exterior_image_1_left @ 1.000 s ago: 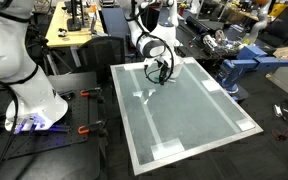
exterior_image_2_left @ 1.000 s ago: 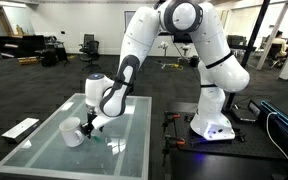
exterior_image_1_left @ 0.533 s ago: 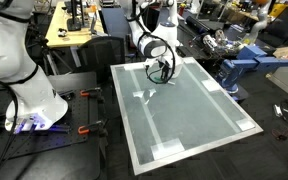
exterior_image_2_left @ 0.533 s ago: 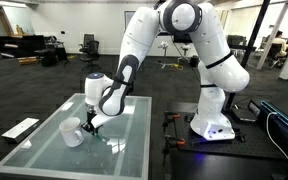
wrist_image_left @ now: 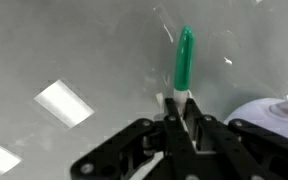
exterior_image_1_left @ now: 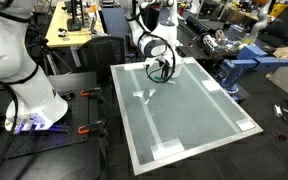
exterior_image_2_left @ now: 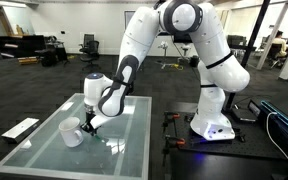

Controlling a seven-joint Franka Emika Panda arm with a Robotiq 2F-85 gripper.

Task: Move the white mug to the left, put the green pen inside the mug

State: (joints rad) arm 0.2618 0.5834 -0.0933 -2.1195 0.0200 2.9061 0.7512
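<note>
Glossy white rounded arm [exterior_image_2_left: 139, 40] with dark joint seams, black skeletal pincer [wrist_image_left: 182, 104] linkage.

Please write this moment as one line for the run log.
phase: pen grasp | hand: shut on green pen | white mug: upright on glass table, beside hand | pen in mug: not yet

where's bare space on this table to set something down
The glass table is bare across the whole stretch from the gripper out to the white tape patches near the opposite edge. It is crowded only where the gripper, green pen and white mug bunch together.
</note>
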